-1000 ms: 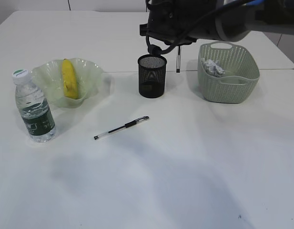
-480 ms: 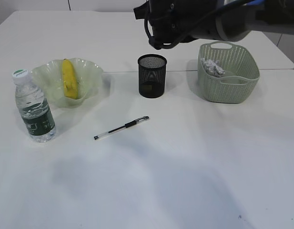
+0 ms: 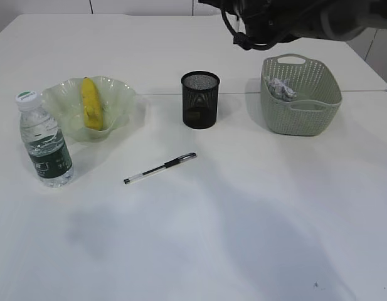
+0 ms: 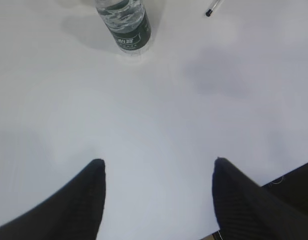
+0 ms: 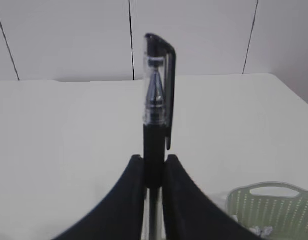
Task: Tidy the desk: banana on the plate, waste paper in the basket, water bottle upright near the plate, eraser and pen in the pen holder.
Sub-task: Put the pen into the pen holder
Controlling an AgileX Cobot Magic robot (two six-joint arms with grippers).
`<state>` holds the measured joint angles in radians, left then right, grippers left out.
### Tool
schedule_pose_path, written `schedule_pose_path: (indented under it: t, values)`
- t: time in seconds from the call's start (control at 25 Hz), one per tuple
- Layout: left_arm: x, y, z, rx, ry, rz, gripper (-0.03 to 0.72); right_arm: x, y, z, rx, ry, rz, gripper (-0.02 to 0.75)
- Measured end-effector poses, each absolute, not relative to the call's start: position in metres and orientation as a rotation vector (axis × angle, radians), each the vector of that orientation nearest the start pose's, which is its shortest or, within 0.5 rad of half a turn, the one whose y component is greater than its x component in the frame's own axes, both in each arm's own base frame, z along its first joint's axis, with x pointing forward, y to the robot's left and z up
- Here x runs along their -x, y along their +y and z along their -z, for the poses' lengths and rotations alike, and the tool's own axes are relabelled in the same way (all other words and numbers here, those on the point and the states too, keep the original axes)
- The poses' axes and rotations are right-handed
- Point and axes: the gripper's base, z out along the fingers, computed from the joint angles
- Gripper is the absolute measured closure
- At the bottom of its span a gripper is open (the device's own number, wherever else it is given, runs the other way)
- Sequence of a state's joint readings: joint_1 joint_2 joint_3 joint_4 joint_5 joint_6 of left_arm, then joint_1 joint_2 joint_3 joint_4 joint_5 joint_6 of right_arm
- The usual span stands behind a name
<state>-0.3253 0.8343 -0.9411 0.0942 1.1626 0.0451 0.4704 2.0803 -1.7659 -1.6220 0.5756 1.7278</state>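
My right gripper (image 5: 154, 160) is shut on a black capped pen (image 5: 156, 85), which points up and away from it. In the exterior view only the right arm (image 3: 275, 22) shows, high at the back, left of the basket (image 3: 300, 106). A second pen (image 3: 160, 168) lies on the table in front of the black mesh pen holder (image 3: 200, 100). The banana (image 3: 91, 103) lies on the green wavy plate (image 3: 121, 100). The water bottle (image 3: 46, 141) stands upright left of the plate. Crumpled waste paper (image 3: 283, 88) is in the basket. My left gripper (image 4: 158, 165) is open over bare table. The eraser is out of view.
The left wrist view shows the bottle (image 4: 125, 25) ahead and the lying pen's tip (image 4: 212, 7) at the top edge. The basket's handle (image 5: 271, 202) sits low right in the right wrist view, with a white wall behind the table.
The right arm has lifted and swung right, away from above the pen holder towards the basket. The pen that hung beside the holder no longer shows in the exterior view.
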Motion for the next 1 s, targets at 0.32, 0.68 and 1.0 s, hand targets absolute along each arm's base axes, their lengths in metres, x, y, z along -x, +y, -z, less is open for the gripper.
schedule_pose_path:
  t: [0.32, 0.68, 1.0]
  values:
    - [-0.130, -0.035, -0.355, -0.476, 2.457, -0.010, 0.214, -0.477, 0.180, -0.291, -0.008, 1.716, 0.007, 0.680]
    - [-0.130, -0.036, -0.355, -0.475, 2.449, -0.008, 0.214, -0.493, 0.184, -0.256, -0.096, 1.773, -0.131, 0.680]
    - [-0.131, -0.036, -0.356, -0.474, 2.445, -0.008, 0.214, -0.513, 0.181, -0.255, -0.122, 1.741, -0.171, 0.680]
